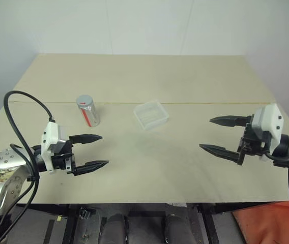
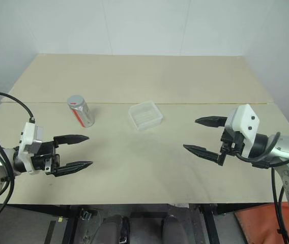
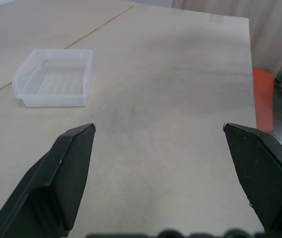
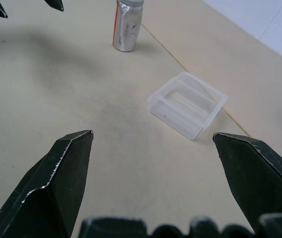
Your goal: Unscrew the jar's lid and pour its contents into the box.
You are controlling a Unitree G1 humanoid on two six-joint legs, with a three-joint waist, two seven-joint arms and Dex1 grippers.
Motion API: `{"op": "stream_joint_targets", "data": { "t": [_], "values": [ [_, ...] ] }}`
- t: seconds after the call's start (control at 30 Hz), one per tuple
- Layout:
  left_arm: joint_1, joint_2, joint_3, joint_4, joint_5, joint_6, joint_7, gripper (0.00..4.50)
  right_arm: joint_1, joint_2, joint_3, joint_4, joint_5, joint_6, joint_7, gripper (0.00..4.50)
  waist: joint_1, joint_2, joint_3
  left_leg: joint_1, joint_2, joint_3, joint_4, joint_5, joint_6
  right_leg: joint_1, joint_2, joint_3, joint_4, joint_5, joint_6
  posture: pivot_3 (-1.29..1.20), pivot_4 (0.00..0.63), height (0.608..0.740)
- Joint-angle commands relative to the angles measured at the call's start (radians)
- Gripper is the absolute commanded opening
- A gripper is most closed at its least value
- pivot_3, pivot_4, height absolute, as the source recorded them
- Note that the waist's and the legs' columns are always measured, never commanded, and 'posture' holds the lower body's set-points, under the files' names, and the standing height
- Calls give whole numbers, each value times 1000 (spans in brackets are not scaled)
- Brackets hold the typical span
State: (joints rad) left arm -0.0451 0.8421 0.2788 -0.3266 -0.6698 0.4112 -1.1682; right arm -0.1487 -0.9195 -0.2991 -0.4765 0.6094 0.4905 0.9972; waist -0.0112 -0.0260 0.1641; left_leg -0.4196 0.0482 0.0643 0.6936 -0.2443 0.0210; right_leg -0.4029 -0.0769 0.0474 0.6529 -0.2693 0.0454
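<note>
Small silvery-clear cylindrical jar (image 1: 88, 110) with red and white label, upright on the pale beige bench (image 1: 149, 157), flat grey lid (image 1: 84, 99) seated on top. Shallow translucent clear plastic box (image 1: 151, 115) near the jar on its right, apart from it, empty as far as can be told. Left gripper (image 1: 94, 151) nearer the robot than the jar, above the bench, black fingers spread wide, nothing held. Right gripper (image 1: 220, 133) well apart from the jar, beyond the box, fingers likewise wide and empty. Task apparently not yet begun.

Likely trouble: tall narrow jar tipped or rolled away by a glancing fingertip on approach; smooth wall slipping and turning with the lid under a loose hold; light box nudged aside by the passing right arm, so contents spilled on the bench.
</note>
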Motion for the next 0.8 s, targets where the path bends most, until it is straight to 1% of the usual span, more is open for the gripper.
{"op": "stream_joint_targets", "data": {
  "t": [0.03,0.27,0.47,0.6,0.67,0.7,0.73,0.8],
  "values": [
    [28,1,49,-45,-17,-23,2,4477,1,2,4,11,-14,-30,7,4500,0,0,0,0,0,0,0,0,0,0,0,0,0,0,0,0,150,740],
    [23,-16,34,-30,0,-54,5,4477,-10,15,9,28,-26,-49,1,4500,0,0,0,1,0,0,0,0,0,0,0,0,0,0,0,0,150,740],
    [24,-30,19,-33,4,-62,14,4477,-28,4,10,45,-30,-44,7,4500,0,0,0,1,0,0,0,0,0,0,0,0,0,0,0,0,150,740],
    [29,-44,14,-41,7,-46,51,4477,-51,-2,19,57,-31,-40,15,4500,0,0,0,1,0,0,0,0,0,0,0,0,0,0,0,0,150,740],
    [28,-65,2,-49,31,-23,122,4477,-82,-3,34,74,-38,-39,16,4500,-1,0,0,1,0,0,0,0,0,0,0,0,0,0,0,0,150,740],
    [33,-89,2,-60,18,5,173,4477,-100,-2,42,84,-41,-44,19,4500,-1,0,0,1,0,0,0,0,0,0,0,0,0,0,0,0,150,740],
    [40,-118,-1,-71,17,20,225,4477,-117,-1,51,95,-44,-50,24,4500,-1,0,0,1,0,0,0,0,0,1,0,0,0,0,0,0,150,740],
    [65,-202,-26,-101,96,-13,357,4477,-136,-4,62,110,-47,-57,38,4500,-1,0,0,1,0,0,0,0,0,1,0,0,0,0,0,0,150,740]
  ]
}}
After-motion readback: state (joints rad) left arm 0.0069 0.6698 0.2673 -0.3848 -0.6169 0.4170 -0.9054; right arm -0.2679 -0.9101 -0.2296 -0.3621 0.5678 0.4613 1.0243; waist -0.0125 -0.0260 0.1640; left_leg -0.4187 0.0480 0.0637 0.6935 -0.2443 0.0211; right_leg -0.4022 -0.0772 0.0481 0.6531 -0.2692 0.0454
